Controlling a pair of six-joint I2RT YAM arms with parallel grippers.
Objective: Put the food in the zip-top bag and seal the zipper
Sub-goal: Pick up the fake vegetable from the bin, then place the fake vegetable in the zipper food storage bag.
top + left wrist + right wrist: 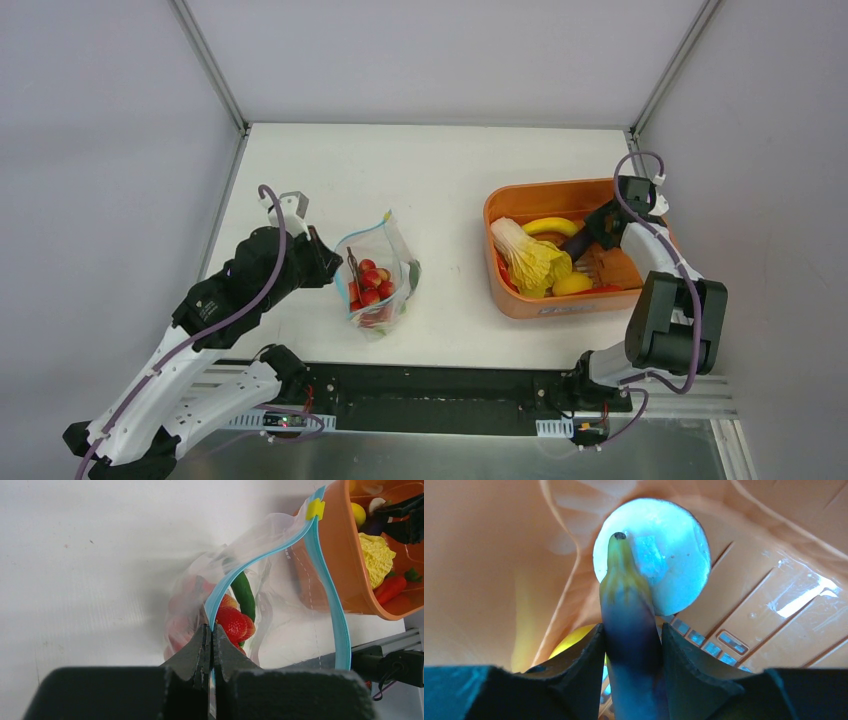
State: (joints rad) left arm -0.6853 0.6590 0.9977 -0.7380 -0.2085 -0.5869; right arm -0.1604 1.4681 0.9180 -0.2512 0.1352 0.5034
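Observation:
The clear zip-top bag (375, 275) stands on the white table with red strawberries (232, 622) and a green piece (243, 592) inside. Its mouth is open; the blue zipper (260, 565) curves up to a yellow slider (315, 508). My left gripper (211, 630) is shut on the zipper's near edge, at the bag's left side in the top view (322, 258). My right gripper (600, 225) is down in the orange tub (560, 305), closing on a purple eggplant (631, 615) with a yellow-green tip. A white round piece (669, 560) lies behind the tip.
The tub also holds a pale cabbage (525, 258), a banana (552, 226), a lemon (572, 284) and red pieces. The tub wall (484, 570) is close round the right gripper. Grey walls enclose the table on three sides. The tub stands just right of the bag.

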